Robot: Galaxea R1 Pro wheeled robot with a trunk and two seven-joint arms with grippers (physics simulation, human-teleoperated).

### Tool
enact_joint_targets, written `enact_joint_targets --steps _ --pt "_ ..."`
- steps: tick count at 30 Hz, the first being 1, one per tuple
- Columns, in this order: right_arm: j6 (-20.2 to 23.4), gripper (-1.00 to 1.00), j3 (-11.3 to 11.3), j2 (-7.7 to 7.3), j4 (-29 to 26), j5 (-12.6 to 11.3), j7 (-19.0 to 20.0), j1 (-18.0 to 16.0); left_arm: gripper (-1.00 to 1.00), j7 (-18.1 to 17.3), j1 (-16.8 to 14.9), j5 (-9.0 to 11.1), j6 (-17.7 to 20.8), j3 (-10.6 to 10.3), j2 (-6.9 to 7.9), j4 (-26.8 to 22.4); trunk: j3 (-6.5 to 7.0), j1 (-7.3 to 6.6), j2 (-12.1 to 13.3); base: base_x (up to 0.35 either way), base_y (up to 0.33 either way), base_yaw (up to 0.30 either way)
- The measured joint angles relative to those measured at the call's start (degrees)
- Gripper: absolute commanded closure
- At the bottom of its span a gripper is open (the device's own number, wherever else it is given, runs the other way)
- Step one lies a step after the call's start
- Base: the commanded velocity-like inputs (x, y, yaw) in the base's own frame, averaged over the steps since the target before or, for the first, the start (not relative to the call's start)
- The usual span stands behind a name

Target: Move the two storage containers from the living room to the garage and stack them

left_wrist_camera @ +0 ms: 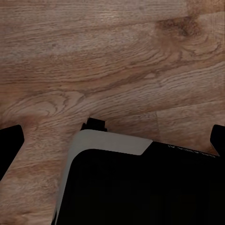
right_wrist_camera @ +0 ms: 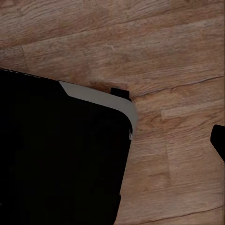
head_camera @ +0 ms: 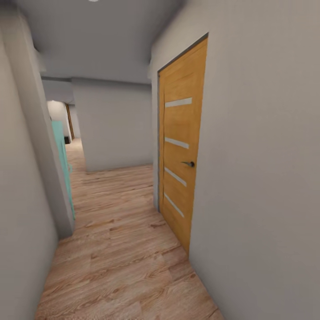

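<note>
I am in a hallway with a light wood plank floor. The two storage containers, the living room and the garage are out of view. In the left wrist view my left gripper hangs open over the planks. Its two dark fingertips stand far apart at the picture's edges with nothing between them. My black and grey base lies under it. In the right wrist view my right gripper is above the floor beside the base. One fingertip shows at the edge, spread wide, holding nothing.
A shut orange door with a dark handle is set in the right wall. A white wall blocks the way ahead. The hallway continues to the left of it. A teal panel stands along the left wall.
</note>
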Motion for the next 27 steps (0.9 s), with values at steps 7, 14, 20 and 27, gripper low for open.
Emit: enact_joint_targets --steps 7,14,20,27 --pt "0.0 -1.00 -0.1 0.06 0.0 0.0 0.0 0.0 -1.00 0.0 0.0 0.0 0.0 0.0 0.01 0.0 0.00 0.00 0.0 0.000 0.000 0.283" --pt "0.0 -1.00 0.0 0.08 0.0 0.0 -0.3 0.0 -1.00 0.0 0.0 0.0 0.0 0.0 0.02 -0.1 0.00 0.00 0.0 0.000 0.000 0.283" --pt "0.0 -1.00 -0.1 0.08 0.0 -0.1 -0.6 0.0 -1.00 0.0 0.0 -0.1 0.0 0.0 -0.04 -0.1 0.00 0.00 0.0 0.000 0.000 0.283" --pt "0.1 -1.00 -0.2 0.14 0.0 -0.2 -0.6 0.0 -1.00 0.0 0.0 -0.1 0.0 0.0 -0.01 -0.1 0.00 -0.01 0.0 0.020 0.000 0.283"
